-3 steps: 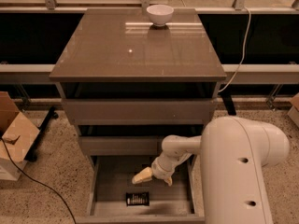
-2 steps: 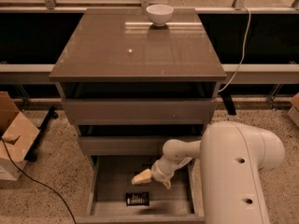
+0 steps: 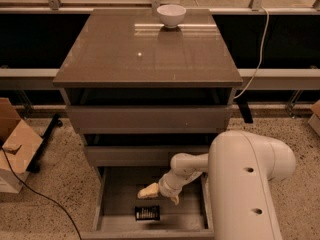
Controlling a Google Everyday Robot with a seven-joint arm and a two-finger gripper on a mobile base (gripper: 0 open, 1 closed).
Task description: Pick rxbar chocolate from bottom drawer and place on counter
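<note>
The rxbar chocolate (image 3: 147, 213) lies flat on the grey floor of the open bottom drawer (image 3: 120, 204), near its front edge. My gripper (image 3: 159, 194) hangs inside the drawer, just above and slightly right of the bar, not touching it. One pale finger (image 3: 148, 191) points left and another points down. The counter (image 3: 125, 54) is the glossy grey-brown top of the cabinet.
A white bowl (image 3: 171, 15) stands at the back of the counter. The two upper drawers (image 3: 148, 118) are partly pulled out above the gripper. My white arm (image 3: 245, 184) fills the lower right. A cardboard box (image 3: 14, 146) and a black cable (image 3: 35, 194) lie on the floor at left.
The gripper has shifted slightly lower in the drawer toward the bar. The bar has not moved.
</note>
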